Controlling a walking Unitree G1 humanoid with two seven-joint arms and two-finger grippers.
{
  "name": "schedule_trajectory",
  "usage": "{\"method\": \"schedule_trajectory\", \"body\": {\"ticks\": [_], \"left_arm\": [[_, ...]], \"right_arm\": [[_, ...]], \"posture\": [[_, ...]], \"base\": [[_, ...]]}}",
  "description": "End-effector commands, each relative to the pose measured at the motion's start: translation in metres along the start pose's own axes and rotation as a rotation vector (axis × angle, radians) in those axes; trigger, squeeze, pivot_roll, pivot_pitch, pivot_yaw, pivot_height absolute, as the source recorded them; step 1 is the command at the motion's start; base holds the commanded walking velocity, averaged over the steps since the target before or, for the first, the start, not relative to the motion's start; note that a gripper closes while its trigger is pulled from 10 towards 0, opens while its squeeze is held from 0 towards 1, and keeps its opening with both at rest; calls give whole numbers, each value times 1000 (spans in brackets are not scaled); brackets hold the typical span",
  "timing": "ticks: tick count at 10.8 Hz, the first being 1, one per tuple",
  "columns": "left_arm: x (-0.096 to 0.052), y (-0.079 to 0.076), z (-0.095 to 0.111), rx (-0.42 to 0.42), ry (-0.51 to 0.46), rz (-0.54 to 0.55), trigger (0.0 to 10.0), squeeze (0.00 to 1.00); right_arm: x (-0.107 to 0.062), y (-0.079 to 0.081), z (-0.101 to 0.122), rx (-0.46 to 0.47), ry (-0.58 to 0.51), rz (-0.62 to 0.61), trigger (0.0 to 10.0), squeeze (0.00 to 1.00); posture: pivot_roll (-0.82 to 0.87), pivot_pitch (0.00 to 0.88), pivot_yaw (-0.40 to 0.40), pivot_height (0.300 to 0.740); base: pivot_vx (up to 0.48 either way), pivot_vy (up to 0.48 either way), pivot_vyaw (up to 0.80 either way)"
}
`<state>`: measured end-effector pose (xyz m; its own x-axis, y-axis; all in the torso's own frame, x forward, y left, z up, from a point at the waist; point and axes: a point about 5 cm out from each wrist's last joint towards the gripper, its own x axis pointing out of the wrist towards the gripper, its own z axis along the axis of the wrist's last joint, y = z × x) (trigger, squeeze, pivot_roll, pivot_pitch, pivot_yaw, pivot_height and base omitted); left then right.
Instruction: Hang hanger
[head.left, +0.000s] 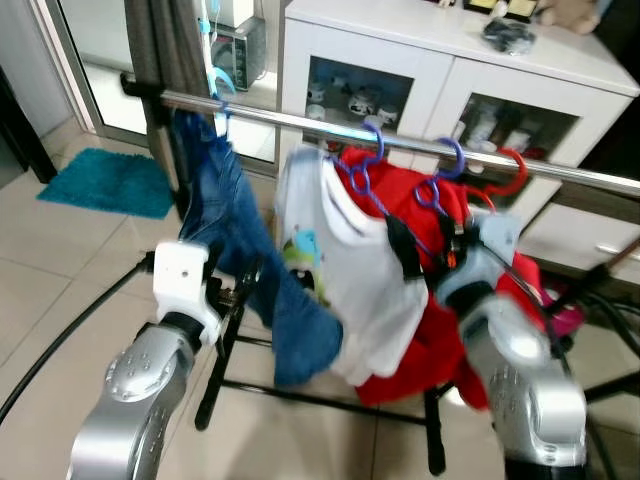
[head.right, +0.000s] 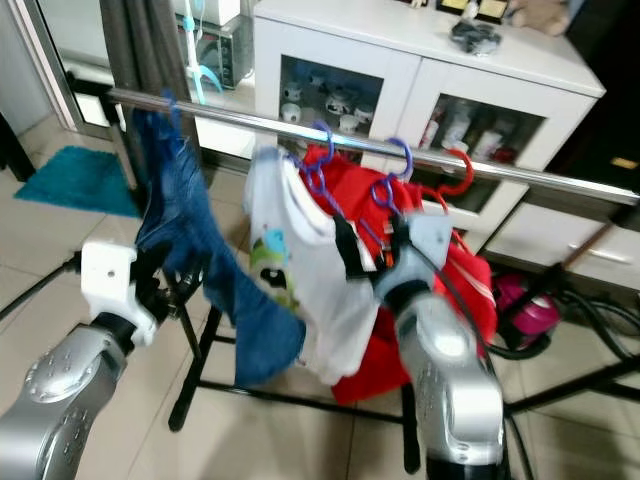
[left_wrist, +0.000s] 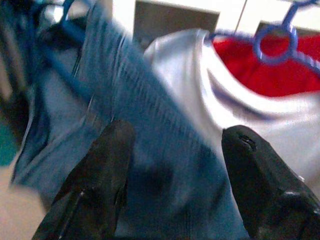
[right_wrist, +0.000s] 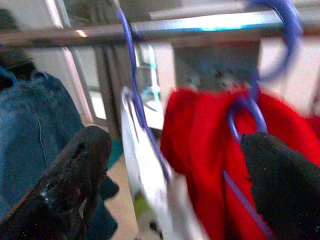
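Rail runs across, carrying jeans, white shirt and red garment. Purple hanger hooked over the rail at about 1 o'clock from frame centre, beside a red hanger at its 3 o'clock. Right gripper raised just under the purple hanger, fingers spread, hanger loop between them, nothing clamped. Left gripper at 9 o'clock, fingers apart, against the jeans, not grasping. White cabinet behind at 12 o'clock.
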<state>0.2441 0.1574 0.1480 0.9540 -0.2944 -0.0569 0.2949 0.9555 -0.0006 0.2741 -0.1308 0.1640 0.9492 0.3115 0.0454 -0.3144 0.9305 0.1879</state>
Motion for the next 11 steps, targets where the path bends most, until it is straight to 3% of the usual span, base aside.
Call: {"method": "schedule_trajectory", "body": {"ticks": [1,2,3,4,5,6,7,8,9,11], "left_arm": [[0,-3,2,22,0,-14,10000,369],[-2,-4,3,31,3,-31,10000,337],[-11,-8,0,35,38,-59,10000,204],[-14,-8,1,33,28,-85,10000,212],[-17,-9,-5,39,38,-176,10000,204],[-16,-13,-5,51,50,-229,10000,196],[-16,-22,-5,62,50,-324,10000,200],[-19,-23,-5,35,51,-336,10000,188],[-22,-19,-10,38,76,-323,10000,188],[-23,-12,-8,33,75,-284,10000,192]], "right_arm": [[-1,2,-1,-8,19,29,10000,0],[-6,9,-1,-16,13,105,10000,0],[-18,9,-9,47,47,188,10000,0],[-29,10,-14,0,84,287,10000,0],[-40,-3,-19,-39,134,282,10000,0],[-43,-7,-12,-43,123,286,10000,0],[-48,-12,-8,-20,116,300,10000,122],[-47,-11,-3,-6,99,356,10000,1000],[-39,-2,3,-29,90,426,10000,1000],[-26,2,3,-32,111,388,10000,1000]], "posture": [[-43,49,-98,740],[-30,55,-102,740],[2,14,-89,740],[4,0,-94,740],[-13,0,-79,740],[-20,0,-79,740],[-11,0,-109,740],[-12,0,-115,740],[-23,1,-112,740],[-7,1,-129,740]], "base": [[394,0,800],[386,0,800],[0,0,0],[0,0,0],[0,0,0],[0,0,0],[0,0,0],[0,0,0],[0,0,0],[0,0,0]]}}
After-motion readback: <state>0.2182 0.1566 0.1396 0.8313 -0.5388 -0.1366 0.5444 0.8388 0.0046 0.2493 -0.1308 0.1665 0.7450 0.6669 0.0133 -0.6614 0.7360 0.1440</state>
